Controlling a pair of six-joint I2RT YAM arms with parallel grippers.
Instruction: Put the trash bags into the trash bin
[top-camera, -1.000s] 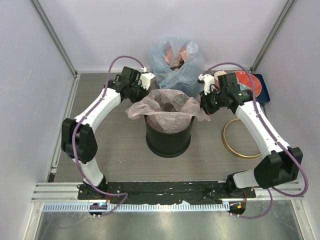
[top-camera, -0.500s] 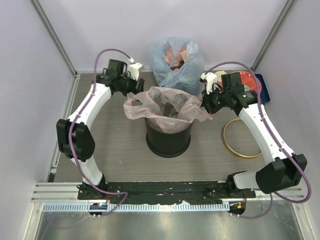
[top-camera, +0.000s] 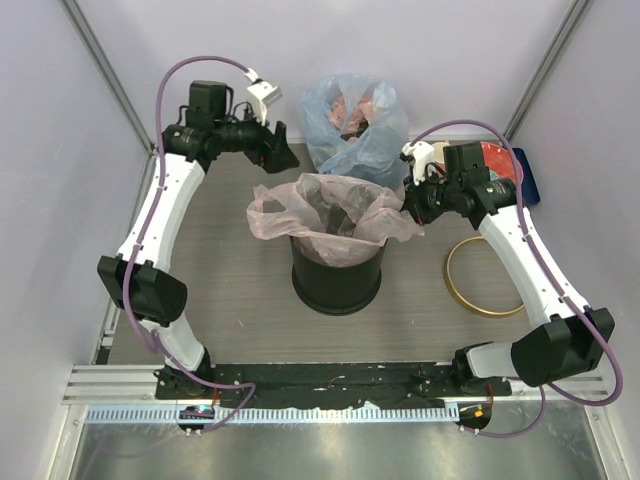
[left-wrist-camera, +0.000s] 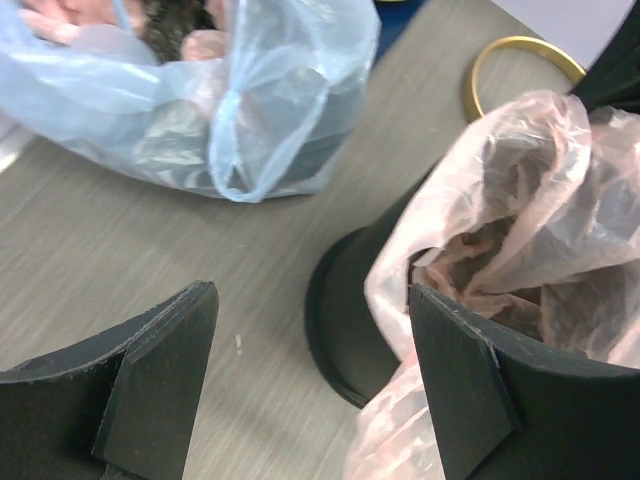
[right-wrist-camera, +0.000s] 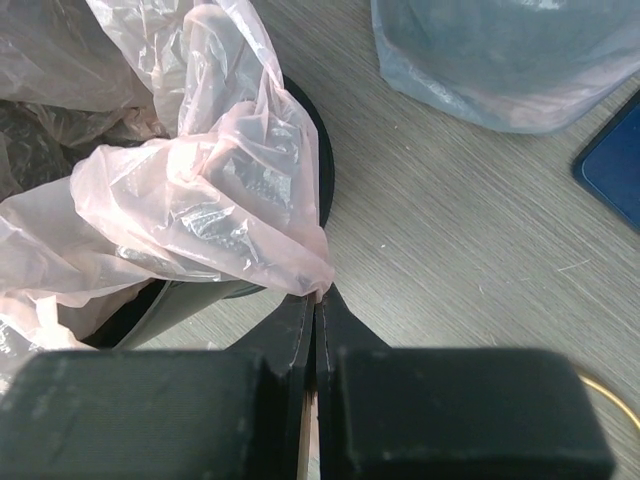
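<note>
At the middle of the grey table (top-camera: 230, 290), seen from above, stands the trash bin (top-camera: 337, 285), black and round, with the pale-pink trash bag (top-camera: 335, 205) set in its mouth. The bag's lower part is down inside the bin, while its crinkled upper part stands above the rim and billows outward at 9 o'clock and at 3 o'clock. The right gripper (right-wrist-camera: 318, 298) is at the bin's 2 o'clock, its jaws pressed together on a pinched fold of the pink film at the bag's outer edge, just outside the bin's rim. The left gripper (top-camera: 284, 158) hangs at the bin's 11 o'clock, apart from the bag, its jaws spread wide with nothing between them. In its wrist view the bin's wall and the pink plastic show past one finger (left-wrist-camera: 470, 400), and whether they touch it cannot be told. A bluish translucent bag (top-camera: 352, 125) with reddish contents sits at the bin's 12 o'clock, near the back wall. The gold hoop (top-camera: 482, 278) lies flat on the table at the bin's 3 o'clock, apart from the bin. A dark blue tray (top-camera: 527, 178) bearing a red plate (top-camera: 497, 155) lies at 2 o'clock, partly hidden behind the right arm.
</note>
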